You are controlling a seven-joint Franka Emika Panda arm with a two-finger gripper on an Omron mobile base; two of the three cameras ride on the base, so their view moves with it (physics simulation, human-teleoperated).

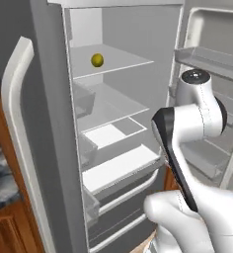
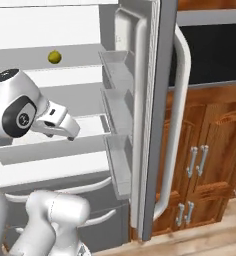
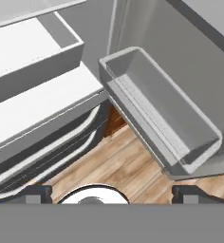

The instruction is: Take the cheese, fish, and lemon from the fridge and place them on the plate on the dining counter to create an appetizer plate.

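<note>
The fridge (image 1: 52, 148) stands with both doors swung open, its white shelves showing. A small yellow-green lemon (image 1: 97, 60) rests alone on an upper shelf, also seen in the right base view (image 2: 53, 56). My gripper (image 3: 113, 193) is open, its dark fingertips (image 3: 38, 192) set far apart with nothing between them. It hangs in front of the lower shelves, well below the lemon, and looks down past the right door's lowest bin (image 3: 166, 123) to the wooden floor. The cheese, the fish, the plate and the dining counter are out of view.
The right fridge door (image 2: 150, 125) with its long curved handle (image 2: 177, 125) juts out beside my arm, its bins close to the hand. Brown wood cabinets (image 2: 210, 165) stand behind it. A marbled stone top (image 1: 0, 178) lies left of the fridge. Drawer handles (image 1: 128, 195) cross low.
</note>
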